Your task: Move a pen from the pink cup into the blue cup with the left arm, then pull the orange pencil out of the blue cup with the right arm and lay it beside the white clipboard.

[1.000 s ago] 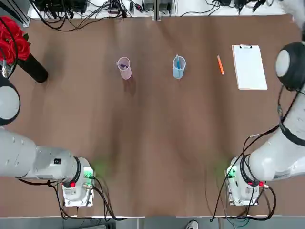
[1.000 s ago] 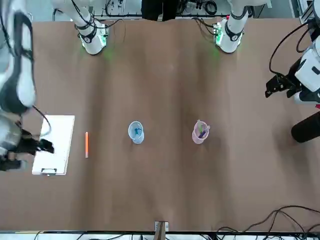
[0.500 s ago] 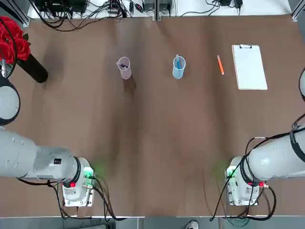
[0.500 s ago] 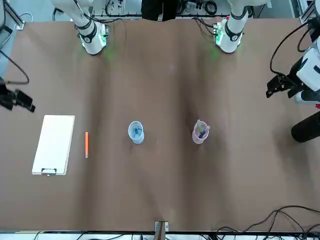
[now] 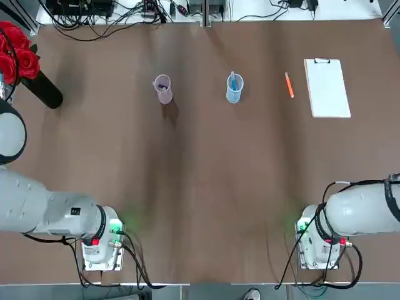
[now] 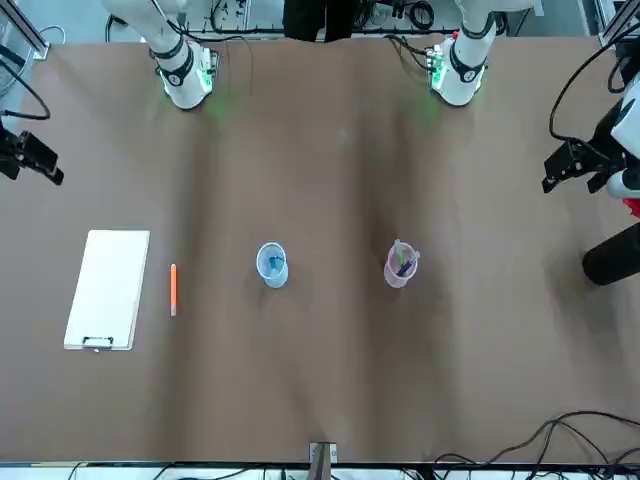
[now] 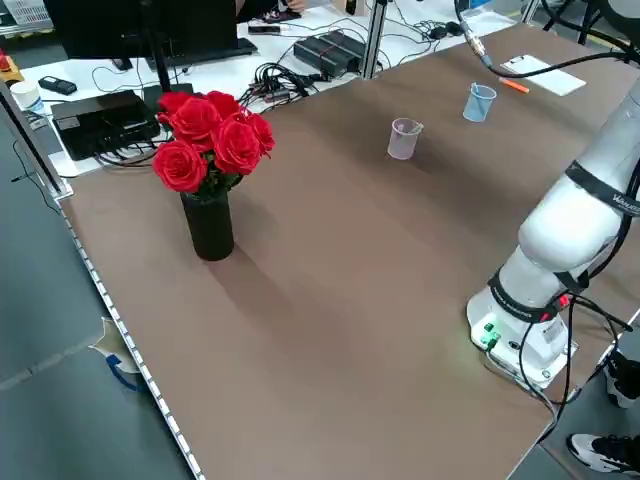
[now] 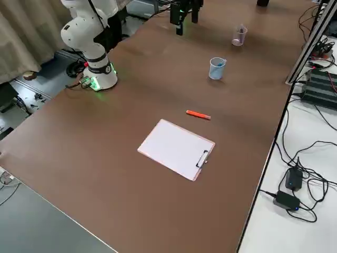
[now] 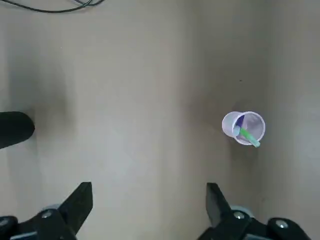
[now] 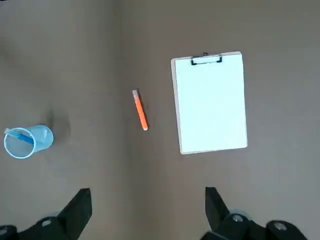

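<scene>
Pincers on the left (image 9: 150, 210) and right (image 10: 149, 210) arms hung wide open and empty above the surface (image 5: 206, 187); the orange pencil (image 10: 140, 110) lay between the blue cup (image 10: 29, 141) and white clipboard (image 10: 210, 102), probably its intended resting place, while the pink cup (image 9: 243, 128) held pens

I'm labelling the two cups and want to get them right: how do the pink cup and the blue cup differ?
The pink cup holds a green pen and a purple one; in the blue cup only a blue pen shows. The blue cup stands nearer the clipboard, the pink cup farther off. Both are upright.
</scene>
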### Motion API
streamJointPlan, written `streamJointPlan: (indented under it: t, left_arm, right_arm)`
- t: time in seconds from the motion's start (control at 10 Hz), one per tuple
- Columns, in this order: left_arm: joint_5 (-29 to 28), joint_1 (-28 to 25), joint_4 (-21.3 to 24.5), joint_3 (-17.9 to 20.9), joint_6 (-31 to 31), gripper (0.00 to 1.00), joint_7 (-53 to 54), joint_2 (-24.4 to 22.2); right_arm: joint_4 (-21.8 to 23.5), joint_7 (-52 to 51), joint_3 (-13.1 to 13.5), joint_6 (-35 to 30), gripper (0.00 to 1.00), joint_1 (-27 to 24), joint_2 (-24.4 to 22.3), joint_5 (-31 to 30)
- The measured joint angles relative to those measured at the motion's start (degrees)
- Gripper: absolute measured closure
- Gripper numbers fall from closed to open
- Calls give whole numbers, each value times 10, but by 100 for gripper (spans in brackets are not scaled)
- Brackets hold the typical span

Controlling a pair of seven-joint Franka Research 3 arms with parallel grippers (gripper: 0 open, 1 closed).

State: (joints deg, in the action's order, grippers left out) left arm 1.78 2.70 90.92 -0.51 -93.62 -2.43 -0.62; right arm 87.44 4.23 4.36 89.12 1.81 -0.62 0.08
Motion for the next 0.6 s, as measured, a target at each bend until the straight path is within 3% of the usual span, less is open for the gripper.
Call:
streamJointPlan:
  t: [0.6]
  left_arm:
    - [0, 0, 0, 0, 26, 0, -2, 0]
  right_arm:
    - [9, 1, -21, 12, 0, -17, 0, -1]
